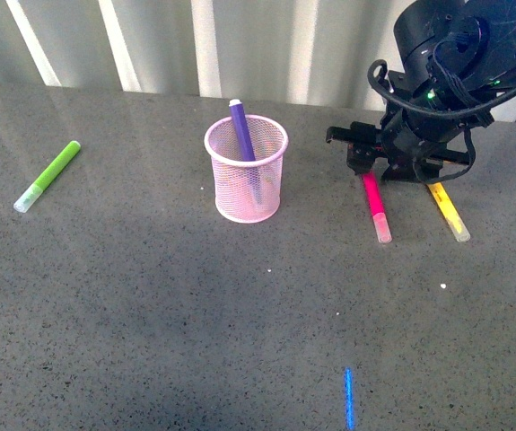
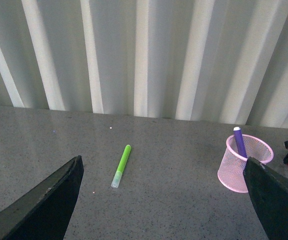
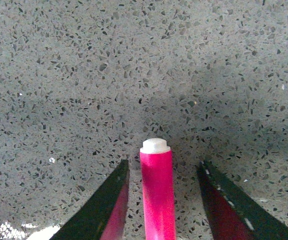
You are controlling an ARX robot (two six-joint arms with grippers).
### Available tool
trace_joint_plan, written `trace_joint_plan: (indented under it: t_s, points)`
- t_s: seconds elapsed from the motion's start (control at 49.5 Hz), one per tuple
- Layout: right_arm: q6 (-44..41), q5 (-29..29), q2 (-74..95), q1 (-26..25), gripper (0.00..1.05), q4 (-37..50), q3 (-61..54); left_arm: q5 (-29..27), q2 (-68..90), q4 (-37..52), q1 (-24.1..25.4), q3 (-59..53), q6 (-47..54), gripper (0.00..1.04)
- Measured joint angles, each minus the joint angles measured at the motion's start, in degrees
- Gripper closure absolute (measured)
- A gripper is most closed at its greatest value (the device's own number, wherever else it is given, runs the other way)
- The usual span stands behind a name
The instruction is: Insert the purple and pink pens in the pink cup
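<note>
The pink cup (image 1: 246, 180) stands upright mid-table, and the purple pen (image 1: 241, 131) leans inside it, sticking out above the rim. In the left wrist view the pink cup (image 2: 245, 163) and purple pen (image 2: 240, 142) show at the right. The pink pen (image 1: 376, 207) lies flat on the table, right of the cup. My right gripper (image 1: 376, 165) is lowered over its far end, open. In the right wrist view the pink pen (image 3: 158, 190) lies between the two spread fingers (image 3: 109, 210), untouched by either. My left gripper (image 2: 166, 197) is open with nothing in it, away from the pens.
A lime-green marker (image 1: 49, 174) lies at the far left of the table; the same green marker (image 2: 121, 165) shows in the left wrist view. A yellow marker (image 1: 449, 212) lies just right of the pink pen. A ribbed white wall (image 1: 195, 45) backs the table.
</note>
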Motion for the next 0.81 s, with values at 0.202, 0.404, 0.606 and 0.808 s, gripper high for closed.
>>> trace_joint_plan:
  t_s: [0.202, 0.404, 0.606, 0.808]
  points:
    - [0.04, -0.92, -0.74, -0.33, 0.9, 2.03, -1.51, 0.0, 0.0, 0.0, 0.0, 0.02, 0.0, 0.07]
    - [1.75, -1.05, -2.32, -0.61, 0.93, 9.97, -5.62, 0.0, -0.02, 0.0, 0.0, 0.0, 0.0, 0.07]
    - [1.97, 3.41, -9.27, -0.68, 0.94, 25.09, -13.11, 0.0, 0.0, 0.0, 0.0, 0.0, 0.0, 0.07]
    - [0.9, 3.91, -19.74, 0.31, 0.94, 40.33, -19.3, 0.0, -0.02, 0.0, 0.0, 0.0, 0.0, 0.07]
